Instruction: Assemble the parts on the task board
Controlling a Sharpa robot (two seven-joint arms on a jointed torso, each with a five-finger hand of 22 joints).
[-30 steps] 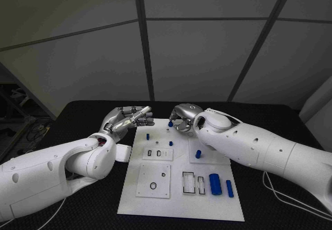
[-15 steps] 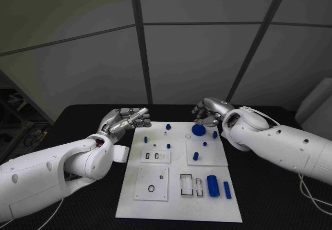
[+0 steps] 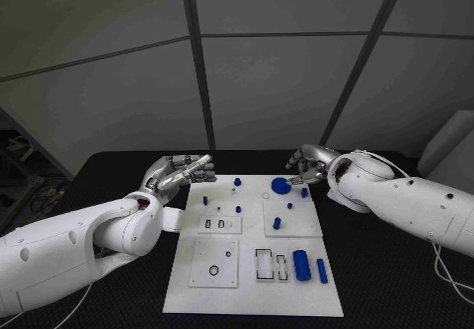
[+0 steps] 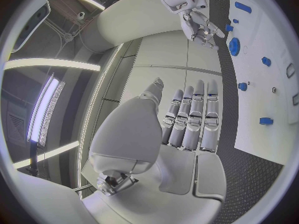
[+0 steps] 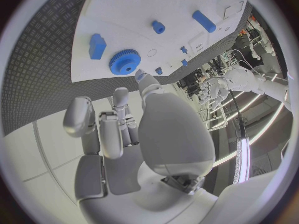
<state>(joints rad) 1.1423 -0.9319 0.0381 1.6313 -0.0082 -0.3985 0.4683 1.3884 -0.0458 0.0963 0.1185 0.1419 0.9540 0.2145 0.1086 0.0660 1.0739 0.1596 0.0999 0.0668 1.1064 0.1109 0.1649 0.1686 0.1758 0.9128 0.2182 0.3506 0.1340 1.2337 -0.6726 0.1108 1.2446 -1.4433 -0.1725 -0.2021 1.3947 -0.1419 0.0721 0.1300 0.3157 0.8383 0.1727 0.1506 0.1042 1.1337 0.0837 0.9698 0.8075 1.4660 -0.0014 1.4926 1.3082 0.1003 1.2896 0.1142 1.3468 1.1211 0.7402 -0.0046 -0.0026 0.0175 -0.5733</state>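
The white task board (image 3: 247, 288) lies in the middle of the black table. A blue gear (image 3: 281, 184) stands near the board's far edge, also seen in the right wrist view (image 5: 124, 62). My right hand (image 3: 310, 164) hovers just right of the gear, fingers loosely bent, holding nothing. My left hand (image 3: 181, 171) is at the board's far left corner, its fingers straight and together, and it holds nothing (image 4: 187, 119). Small blue pegs (image 3: 238, 208) stand on the far half. A thick blue cylinder (image 3: 301, 265) and a slim bar (image 3: 322, 270) lie near the right edge.
The board has rectangular slots (image 3: 268, 262) and a ring hole (image 3: 214, 270) in its near half. A blue block (image 5: 96, 46) sits beside the gear. Black table (image 3: 118, 164) surrounds the board on both sides, with grey wall panels behind.
My right hand has drawn back to the right from over the board's far end, leaving the blue gear uncovered on the board. The left hand has stayed still.
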